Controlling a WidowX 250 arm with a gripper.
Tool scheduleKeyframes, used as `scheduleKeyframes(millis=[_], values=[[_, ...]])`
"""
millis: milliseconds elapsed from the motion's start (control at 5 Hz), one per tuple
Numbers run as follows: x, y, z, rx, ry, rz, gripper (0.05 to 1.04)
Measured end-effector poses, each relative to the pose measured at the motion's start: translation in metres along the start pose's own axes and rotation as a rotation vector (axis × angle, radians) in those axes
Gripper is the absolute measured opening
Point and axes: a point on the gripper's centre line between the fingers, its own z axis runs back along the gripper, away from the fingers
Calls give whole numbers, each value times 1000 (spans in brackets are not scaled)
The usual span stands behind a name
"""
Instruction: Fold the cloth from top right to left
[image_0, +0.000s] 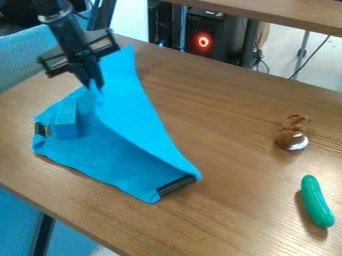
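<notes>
Up near the top left of the view, the end effector (95, 86) points down at a slant, clenched on a pinch of the bright blue cloth (123, 157). From that grip the cloth slopes down in a raised ridge, its long right side slanting to a lower right corner, while the rest spreads over the left half of the wooden table (230, 200). Just beside the ridge, on the cloth's left part, stands a blue rectangular fold (67, 122). A small black piece (42, 130) shows at the cloth's left edge, and a black strip (176, 185) at its lower right edge. Well apart, toward the table's right side, lie a brown-and-white toy (293, 132) and, nearer the camera, a green toy cucumber (316, 201). Behind the table, a red ring (203, 41) glows on a dark computer case (224, 37).
</notes>
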Motion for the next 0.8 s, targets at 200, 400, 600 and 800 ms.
scheduleKeyframes(millis=[200,400,600,800], values=[[3,25,1,36,-5,-3,63],[3,52,-5,80,-19,-34,63],[12,80,0,155,-114,-70,79],[19,103,-2,262,-124,-107,230]])
